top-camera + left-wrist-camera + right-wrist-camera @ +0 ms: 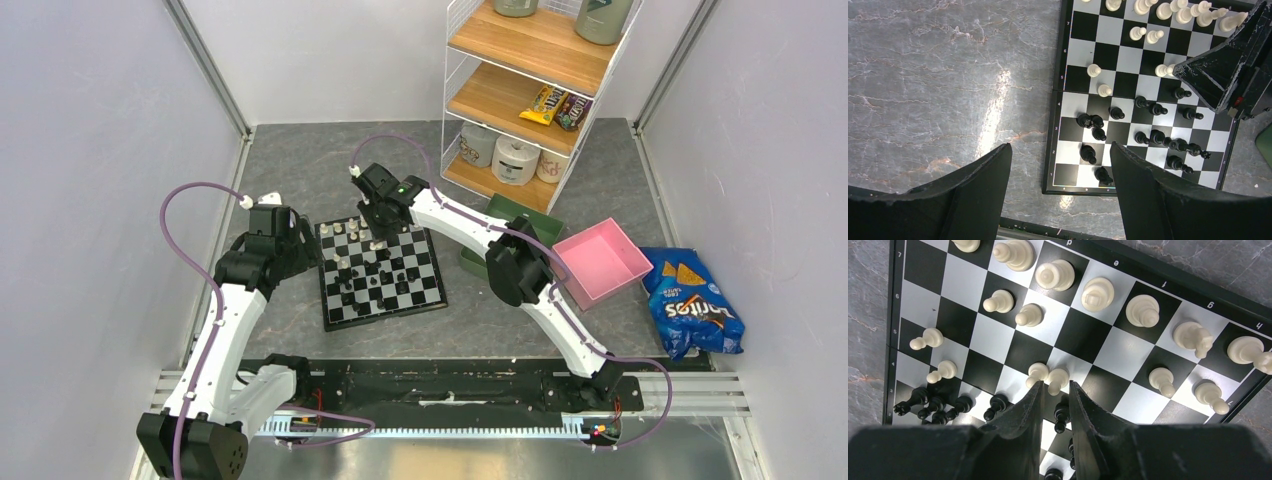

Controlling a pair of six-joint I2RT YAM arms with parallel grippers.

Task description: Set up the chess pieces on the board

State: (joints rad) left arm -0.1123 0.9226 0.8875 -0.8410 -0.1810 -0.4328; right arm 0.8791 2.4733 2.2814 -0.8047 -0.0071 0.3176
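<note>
Right fingers (1029, 410) flank white pawn (1057, 378); second pawn (1037, 373) adjacent.

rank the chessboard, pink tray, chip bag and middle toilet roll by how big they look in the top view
1. chessboard
2. chip bag
3. pink tray, only slightly behind the bag
4. toilet roll, clearly the smallest, though it sits farther back on the shelf

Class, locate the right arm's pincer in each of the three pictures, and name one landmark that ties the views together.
Top external: right pincer at centre, over the far edge of the board.
Left wrist: right pincer at upper right, over the board.
Right wrist: right pincer at bottom centre, a cream pawn between its tips.
Shared landmark: the board.
</note>
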